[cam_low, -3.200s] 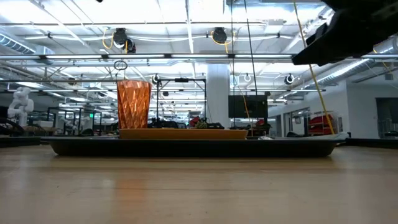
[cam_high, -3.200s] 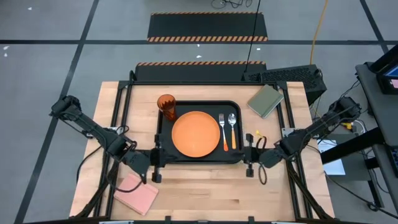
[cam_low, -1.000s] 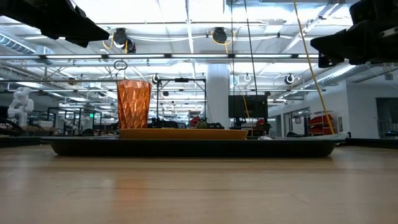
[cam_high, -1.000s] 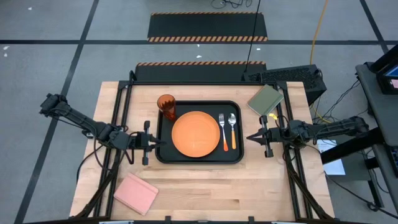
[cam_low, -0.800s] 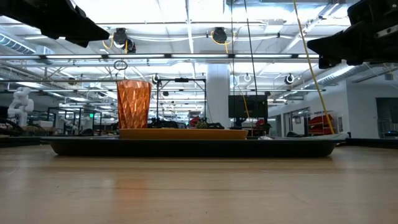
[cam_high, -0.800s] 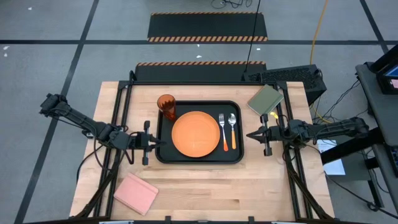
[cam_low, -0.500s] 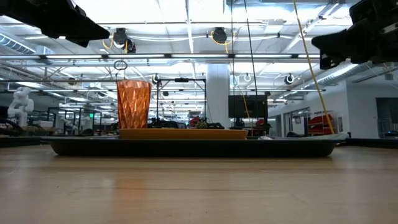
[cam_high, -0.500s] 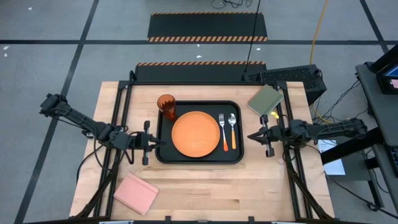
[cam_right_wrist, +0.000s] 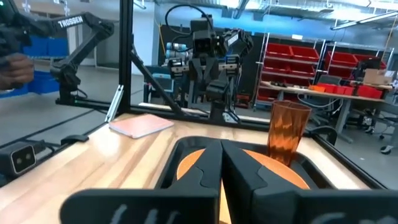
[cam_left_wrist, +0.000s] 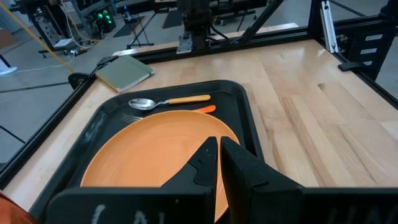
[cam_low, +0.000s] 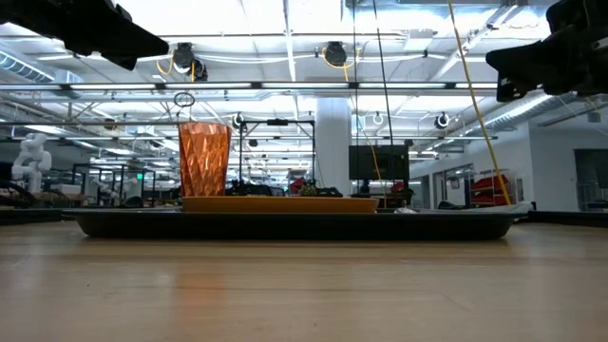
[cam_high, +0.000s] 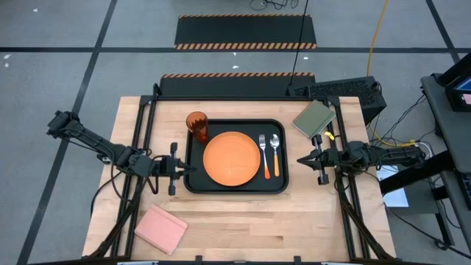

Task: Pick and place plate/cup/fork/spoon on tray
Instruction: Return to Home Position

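Wooden table (cam_high: 243,221) is seen from above bearing the tray (cam_high: 235,187), with plate (cam_high: 232,158), fork (cam_high: 264,156), spoon (cam_high: 275,153) and cup (cam_high: 197,125) set inside. The high and wrist views show the left gripper (cam_left_wrist: 219,149) and right gripper (cam_right_wrist: 221,154) pressed together, flanking the tray.

The right gripper (cam_high: 305,159) has drawn back a little, away from the tray (cam_high: 282,183).

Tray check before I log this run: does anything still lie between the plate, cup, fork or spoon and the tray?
Nothing visible does. The plate, cup, fork and spoon already sit on the tray. The left tool and right tool, both shut, hang off its two sides.
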{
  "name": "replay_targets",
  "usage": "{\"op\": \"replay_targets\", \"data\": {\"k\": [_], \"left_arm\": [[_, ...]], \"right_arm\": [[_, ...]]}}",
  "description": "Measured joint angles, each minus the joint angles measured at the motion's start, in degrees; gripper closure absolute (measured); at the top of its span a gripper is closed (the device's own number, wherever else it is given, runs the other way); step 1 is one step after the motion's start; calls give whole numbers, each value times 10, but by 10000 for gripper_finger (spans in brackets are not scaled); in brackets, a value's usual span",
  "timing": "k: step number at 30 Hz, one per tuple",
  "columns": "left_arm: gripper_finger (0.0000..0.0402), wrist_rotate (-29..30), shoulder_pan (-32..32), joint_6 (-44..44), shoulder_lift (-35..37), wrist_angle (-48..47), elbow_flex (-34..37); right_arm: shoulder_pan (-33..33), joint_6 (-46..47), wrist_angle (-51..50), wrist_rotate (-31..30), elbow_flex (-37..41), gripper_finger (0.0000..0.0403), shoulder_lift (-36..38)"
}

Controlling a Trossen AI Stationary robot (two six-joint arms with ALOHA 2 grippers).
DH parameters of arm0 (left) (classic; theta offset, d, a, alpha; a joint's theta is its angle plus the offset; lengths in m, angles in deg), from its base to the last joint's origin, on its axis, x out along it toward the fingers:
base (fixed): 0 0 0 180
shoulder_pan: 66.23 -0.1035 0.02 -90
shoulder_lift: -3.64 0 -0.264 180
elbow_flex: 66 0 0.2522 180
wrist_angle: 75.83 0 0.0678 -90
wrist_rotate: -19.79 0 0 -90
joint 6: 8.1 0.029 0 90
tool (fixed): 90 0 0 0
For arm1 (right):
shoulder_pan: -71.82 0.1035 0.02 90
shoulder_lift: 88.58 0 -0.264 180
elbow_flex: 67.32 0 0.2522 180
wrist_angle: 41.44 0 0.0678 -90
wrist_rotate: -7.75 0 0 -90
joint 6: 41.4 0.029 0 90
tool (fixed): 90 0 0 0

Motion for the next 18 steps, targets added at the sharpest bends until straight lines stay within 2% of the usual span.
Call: {"op": "replay_targets", "data": {"k": [4,8,18], "left_arm": [[378,0,0,0,0,0,0],[378,0,0,0,0,0,0],[378,0,0,0,0,-1,0]], "right_arm": [[0,1,-14,-1,0,403,0],[0,9,-29,-31,0,403,0],[0,18,-39,-29,0,403,-1]]}}
